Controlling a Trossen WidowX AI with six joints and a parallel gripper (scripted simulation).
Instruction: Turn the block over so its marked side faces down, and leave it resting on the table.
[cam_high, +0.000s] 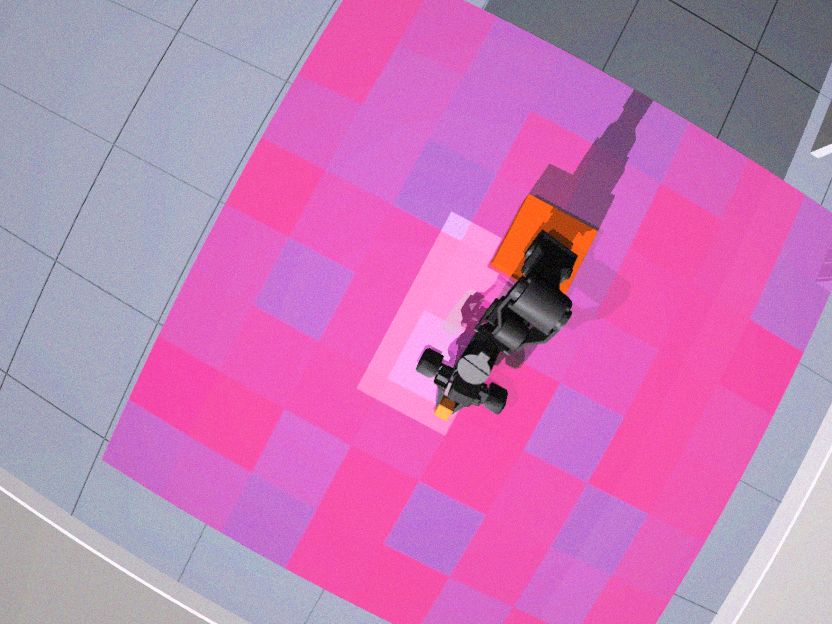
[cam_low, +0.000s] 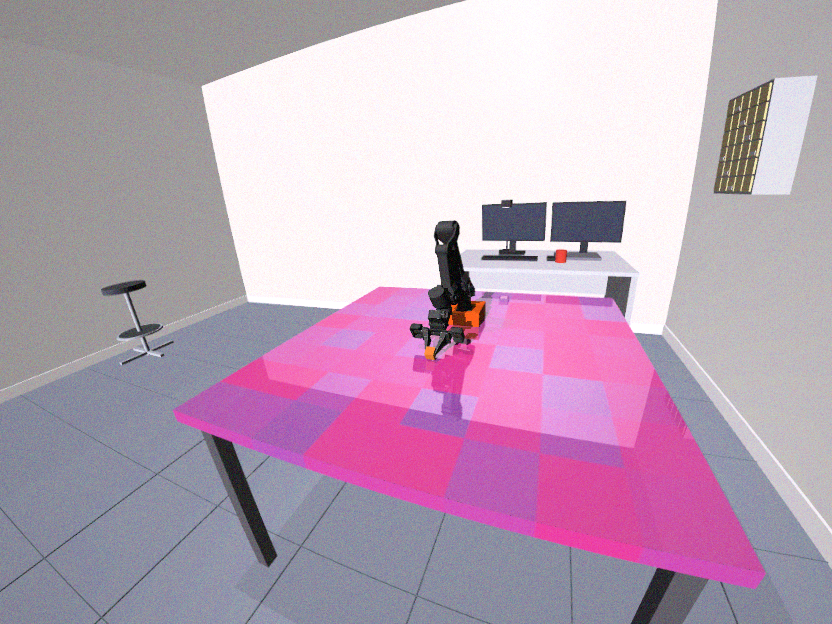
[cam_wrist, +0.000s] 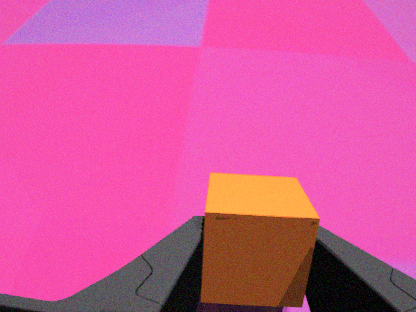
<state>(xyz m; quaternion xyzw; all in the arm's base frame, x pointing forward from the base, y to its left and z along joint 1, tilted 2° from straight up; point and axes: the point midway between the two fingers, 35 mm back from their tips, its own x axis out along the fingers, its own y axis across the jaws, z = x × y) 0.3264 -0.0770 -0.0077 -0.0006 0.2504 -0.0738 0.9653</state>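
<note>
Dark monitors (cam_low: 514, 222) and a red mug (cam_low: 560, 256) stand on a white desk (cam_low: 549, 267) by a bright wall (cam_low: 470, 120).

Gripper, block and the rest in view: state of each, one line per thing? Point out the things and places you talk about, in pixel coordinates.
gripper (cam_high: 446, 400) (cam_low: 430, 351) (cam_wrist: 252, 232): jaws shut on the block
orange block (cam_high: 443, 409) (cam_low: 430, 353) (cam_wrist: 259, 237): held; marked side not identifiable
red mug (cam_low: 561, 255): upright on desk (cam_low: 537, 268)
stool (cam_low: 123, 288): upright

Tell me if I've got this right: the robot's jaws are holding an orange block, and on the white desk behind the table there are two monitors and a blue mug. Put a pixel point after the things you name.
Not quite: the mug (cam_low: 561, 255) is red, as the exterior view shows. The rest stands: the jaws hold an orange block (cam_high: 444, 409) (cam_low: 430, 353) (cam_wrist: 260, 257), and two monitors stand on the white desk.
</note>
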